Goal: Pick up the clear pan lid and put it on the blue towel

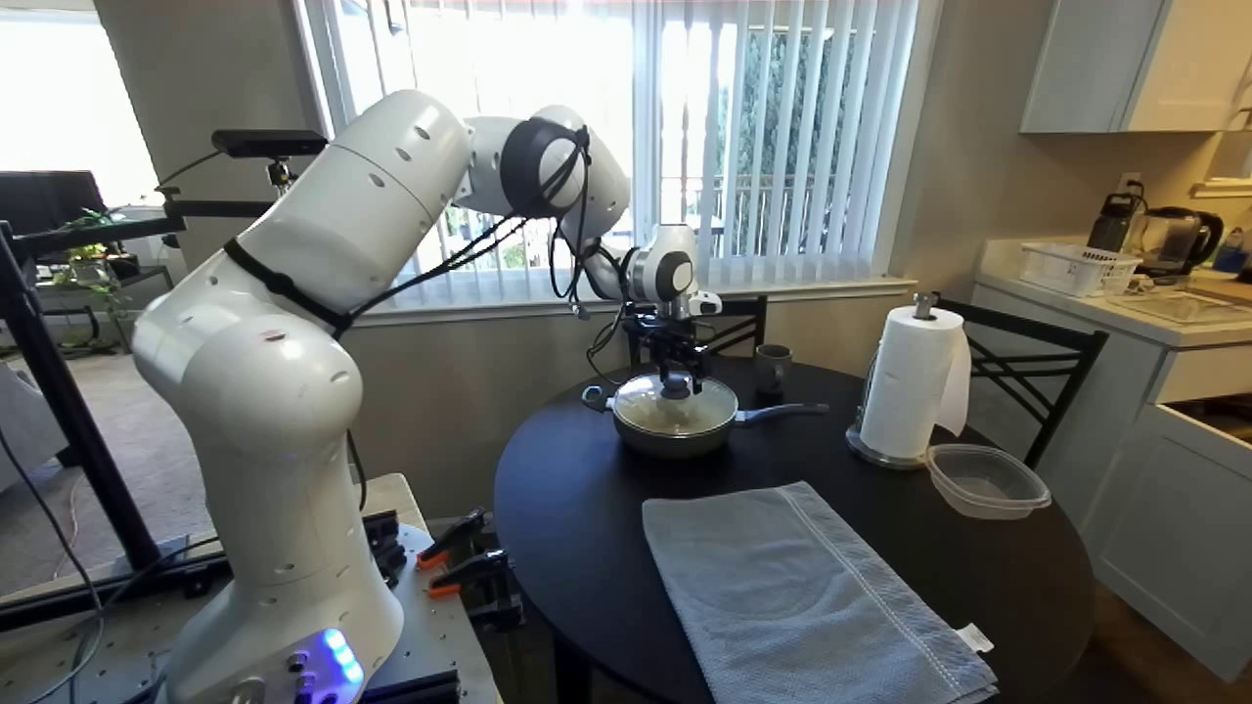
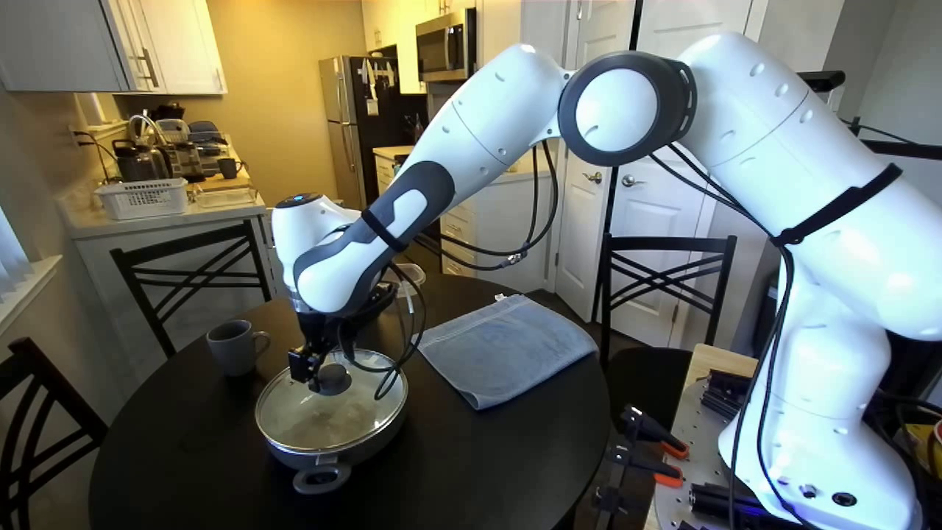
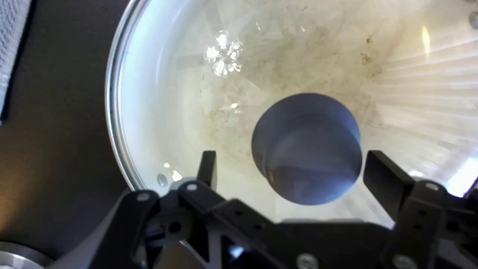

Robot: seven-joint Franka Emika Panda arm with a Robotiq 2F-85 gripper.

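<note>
Fingers [image 3: 386, 183] stand apart in the wrist view, the dark knob [image 3: 307, 149] lying partly between them and closer to the finger on that view's right, so your gripper [image 3: 293, 166] holds nothing. The clear pan lid [image 2: 324, 423] sits on the pan [image 1: 675, 445], apart from the blue towel [image 1: 812, 596]. Even out the side gaps and check the fingers reach low enough to bear on the knob's sides; that depth is hard to judge. Then close firmly, since that smooth shape may slip, and lift straight up
</note>
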